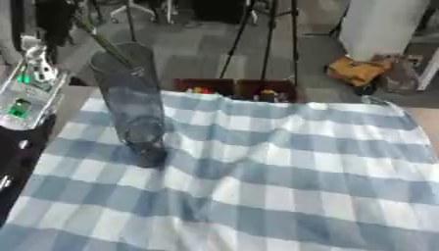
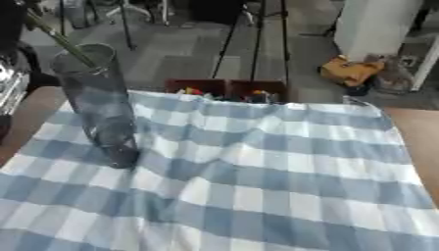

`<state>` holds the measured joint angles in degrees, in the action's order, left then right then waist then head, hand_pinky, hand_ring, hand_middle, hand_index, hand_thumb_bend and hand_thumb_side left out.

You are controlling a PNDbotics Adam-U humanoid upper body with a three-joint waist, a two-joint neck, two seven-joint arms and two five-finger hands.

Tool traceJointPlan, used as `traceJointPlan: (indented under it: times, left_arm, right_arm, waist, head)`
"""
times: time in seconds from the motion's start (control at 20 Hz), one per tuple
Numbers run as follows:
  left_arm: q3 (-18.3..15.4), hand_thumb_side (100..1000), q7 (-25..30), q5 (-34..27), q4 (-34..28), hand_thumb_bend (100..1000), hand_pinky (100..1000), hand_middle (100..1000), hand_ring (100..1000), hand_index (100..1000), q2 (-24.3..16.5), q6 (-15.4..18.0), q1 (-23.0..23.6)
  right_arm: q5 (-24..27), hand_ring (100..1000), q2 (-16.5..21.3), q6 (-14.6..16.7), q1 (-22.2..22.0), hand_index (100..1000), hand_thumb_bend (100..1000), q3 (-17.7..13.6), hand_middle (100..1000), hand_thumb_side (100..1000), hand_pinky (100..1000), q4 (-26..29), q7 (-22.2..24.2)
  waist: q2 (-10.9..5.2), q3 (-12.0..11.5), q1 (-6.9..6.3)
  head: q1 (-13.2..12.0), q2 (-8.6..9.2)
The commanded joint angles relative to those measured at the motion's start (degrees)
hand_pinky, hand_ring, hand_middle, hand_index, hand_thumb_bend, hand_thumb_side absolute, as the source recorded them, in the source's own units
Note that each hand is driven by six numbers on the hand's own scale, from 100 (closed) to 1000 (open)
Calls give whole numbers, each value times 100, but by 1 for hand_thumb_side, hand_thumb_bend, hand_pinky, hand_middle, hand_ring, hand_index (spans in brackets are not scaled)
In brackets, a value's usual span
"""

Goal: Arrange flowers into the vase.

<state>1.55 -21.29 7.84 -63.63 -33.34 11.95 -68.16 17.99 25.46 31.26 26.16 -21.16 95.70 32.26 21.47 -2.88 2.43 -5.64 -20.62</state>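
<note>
Left hand (image 1: 34,81), silver w/ green bits, shows at left edge in left eye view, just left of the tall clear glass vase (image 1: 133,105); can't tell if fingers are open or curled. Right hand not seen in either view. Vase stands upright on the blue-and-white checked cloth (image 1: 283,181), near its far-left corner. Thin green stem (image 2: 60,39) leans out of vase mouth toward upper left. Dark red box (image 1: 236,89) w/ small coloured items sits beyond cloth's far edge.

Glass and cloth
The vase (image 1: 133,103) looks like clear smooth glass; the checked tablecloth (image 1: 283,176) is soft, wrinkled, matt fabric.
</note>
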Motion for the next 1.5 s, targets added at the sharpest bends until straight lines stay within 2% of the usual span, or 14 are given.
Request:
traceJointPlan:
  times: [0.05, 0.45, 1.5]
  left_arm:
    - [3, 716, 117, 162, -55, 100, 100, 340, 291, 317, -244, -27, -90]
    - [54, 675, 454, 264, -36, 100, 100, 386, 334, 438, -291, -119, -40]
    - [176, 588, 2005, 677, -31, 100, 100, 511, 463, 598, -378, -577, 27]
  right_arm:
    - [18, 561, 181, 0, 15, 764, 100, -57, 463, 1000, 774, 129, 8]
    - [31, 561, 164, -36, 3, 764, 100, -66, 463, 1000, 773, 145, -26]
    - [39, 558, 136, -123, -27, 764, 100, -71, 463, 1000, 774, 193, -111]
  waist:
    - [-190, -11, -19]
    - [-233, -37, -17]
    - [-294, -44, -44]
  head:
    - [21, -9]
    - [36, -27]
    - [62, -30]
